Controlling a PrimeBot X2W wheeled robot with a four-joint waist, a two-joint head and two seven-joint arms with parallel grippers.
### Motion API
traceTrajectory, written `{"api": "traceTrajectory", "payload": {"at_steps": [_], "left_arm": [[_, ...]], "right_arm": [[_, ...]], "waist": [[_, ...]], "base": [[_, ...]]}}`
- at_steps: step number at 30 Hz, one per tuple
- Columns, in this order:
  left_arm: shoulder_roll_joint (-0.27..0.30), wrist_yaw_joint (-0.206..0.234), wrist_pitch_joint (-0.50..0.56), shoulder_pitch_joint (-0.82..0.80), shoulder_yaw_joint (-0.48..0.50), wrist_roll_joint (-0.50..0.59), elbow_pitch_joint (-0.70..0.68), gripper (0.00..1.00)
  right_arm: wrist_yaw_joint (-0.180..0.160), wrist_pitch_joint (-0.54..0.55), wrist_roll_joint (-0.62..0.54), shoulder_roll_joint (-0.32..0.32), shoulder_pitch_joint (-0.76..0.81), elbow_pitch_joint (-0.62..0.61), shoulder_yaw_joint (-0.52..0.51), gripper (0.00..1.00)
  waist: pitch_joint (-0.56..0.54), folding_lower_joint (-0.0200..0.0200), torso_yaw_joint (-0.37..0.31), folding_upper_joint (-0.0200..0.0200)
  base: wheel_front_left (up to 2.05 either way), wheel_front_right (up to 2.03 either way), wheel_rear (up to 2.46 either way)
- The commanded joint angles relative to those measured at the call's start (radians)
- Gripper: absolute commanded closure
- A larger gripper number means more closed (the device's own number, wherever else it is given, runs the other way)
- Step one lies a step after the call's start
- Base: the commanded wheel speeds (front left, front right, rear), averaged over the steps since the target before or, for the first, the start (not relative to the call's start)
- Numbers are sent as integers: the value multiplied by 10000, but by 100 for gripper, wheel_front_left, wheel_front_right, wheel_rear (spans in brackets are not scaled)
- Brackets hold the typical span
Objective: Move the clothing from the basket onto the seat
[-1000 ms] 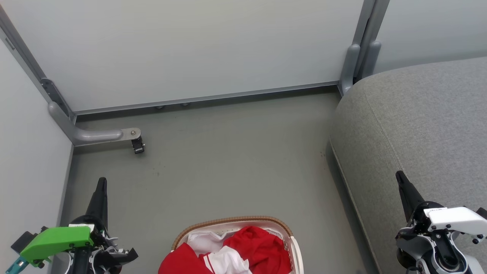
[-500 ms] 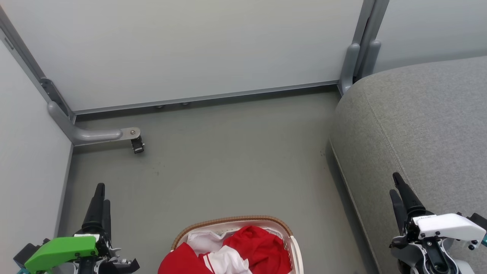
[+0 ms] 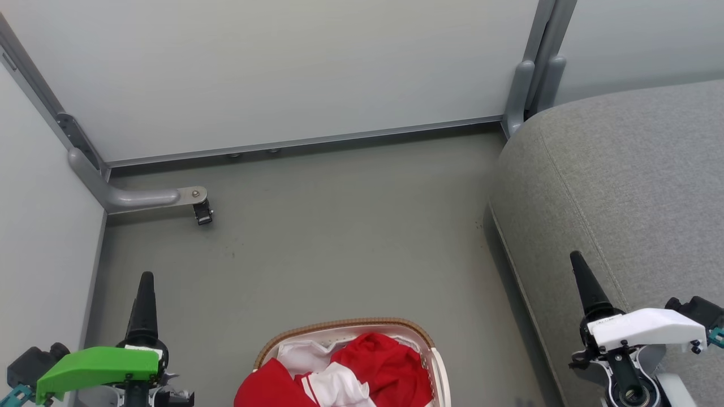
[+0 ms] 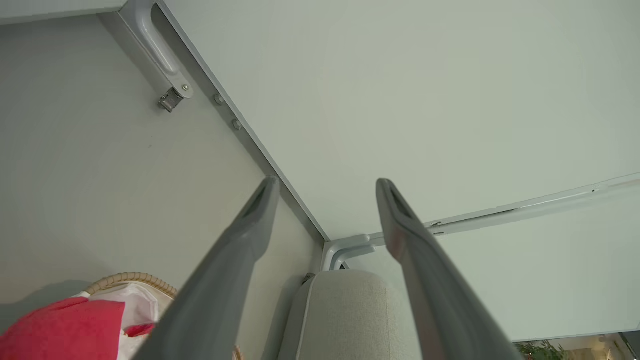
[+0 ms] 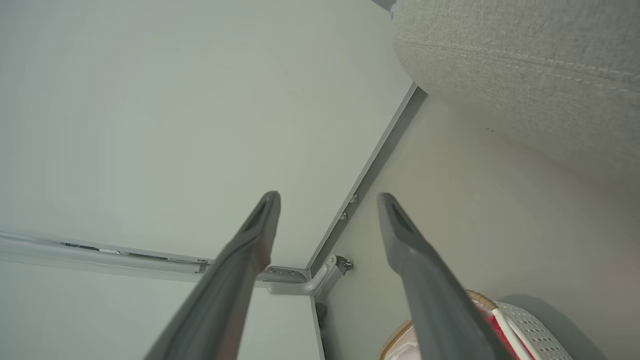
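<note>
Inside the basket (image 3: pixel 345 329), the clothing (image 3: pixel 390 362) lies heaped, red with white panels. Left of the basket, over the floor (image 3: pixel 339 226), the left end effector (image 4: pixel 326 182) hangs with its fingers spread wide, gripping nothing. Right of the basket, the right end effector (image 5: pixel 327 196) hangs by the seat (image 3: pixel 622 169), fingers likewise spread and empty. That seat stands apart from the basket.
</note>
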Motion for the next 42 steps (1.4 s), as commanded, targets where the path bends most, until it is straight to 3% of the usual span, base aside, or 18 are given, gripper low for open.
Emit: {"api": "traceTrajectory", "payload": {"at_steps": [1,21,42], "left_arm": [[163,-1,-127,-121,-74,538,-148,0],[301,34,-852,183,-245,4431,338,0],[330,337,-1466,480,-197,7179,252,0]], "right_arm": [[2,-124,-478,-125,-318,-38,84,0],[3,-849,-4029,-77,-318,526,338,0],[4,-1458,-6807,-52,-376,685,746,0]], "waist": [[13,0,-1,0],[24,0,-86,0],[200,0,-131,0]], "base": [[0,0,0],[0,0,0],[0,0,0]]}}
